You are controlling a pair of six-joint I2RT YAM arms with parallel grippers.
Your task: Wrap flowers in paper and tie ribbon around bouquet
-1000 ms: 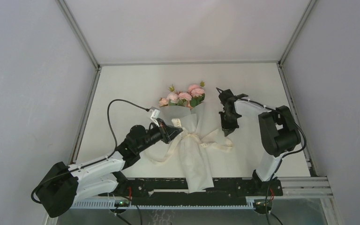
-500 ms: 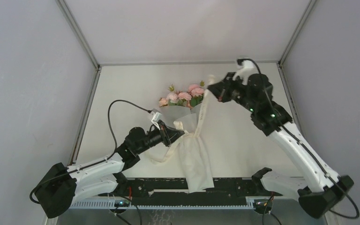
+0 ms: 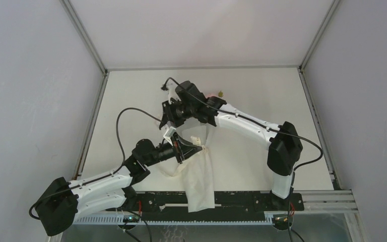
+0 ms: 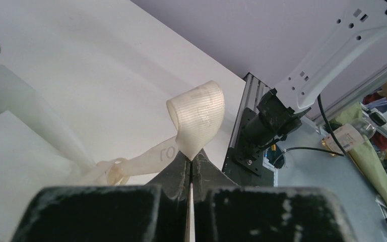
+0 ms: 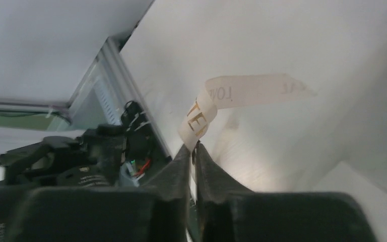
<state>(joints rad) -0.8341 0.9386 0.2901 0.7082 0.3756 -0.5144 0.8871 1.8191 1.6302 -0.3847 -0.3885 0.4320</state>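
The bouquet's white paper (image 3: 201, 174) lies along the table's middle, its narrow end toward the near edge. Only a pink edge of the flowers (image 3: 210, 95) shows, because the right arm crosses over them. The cream ribbon (image 3: 174, 173) is tied round the paper's waist and trails to the left. My left gripper (image 3: 185, 147) is shut on a looped piece of ribbon (image 4: 199, 121) beside the knot (image 4: 113, 169). My right gripper (image 3: 171, 117) hangs just left of the blooms. In its wrist view the jaws (image 5: 195, 147) pinch a ribbon end (image 5: 201, 113) printed with gold letters.
The table's left rail (image 3: 93, 121) runs well to the left of both grippers. A black cable (image 3: 126, 113) arcs over the table from the left arm. The right arm's white links (image 3: 242, 121) span the table from the right base (image 3: 282, 189) to the bouquet.
The right arm has swung from the back right, across the flowers, to their left side, with the ribbon end in its jaws. The left gripper has barely moved.
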